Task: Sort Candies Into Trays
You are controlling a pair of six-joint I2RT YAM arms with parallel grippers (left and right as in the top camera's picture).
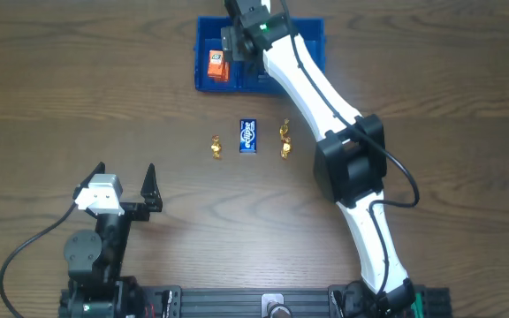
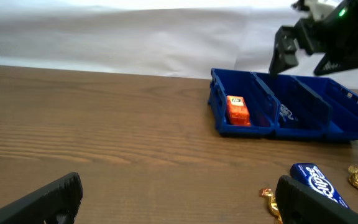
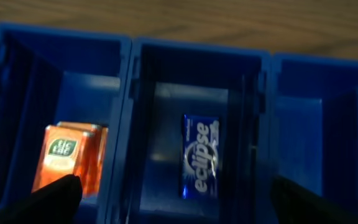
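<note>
A blue tray with three compartments stands at the far middle of the table. Two orange candy boxes lie in its left compartment and a blue gum packet in the middle one. My right gripper hangs open above the middle compartment, holding nothing. On the table, a second blue packet lies between three gold-wrapped candies: one on its left, two on its right. My left gripper is open and raised, near its base, well short of the candies.
The tray's right compartment shows bare blue floor. Wide wooden tabletop lies left of the tray and candies. The right arm stretches diagonally over the table's right half, passing close by the right-hand gold candies.
</note>
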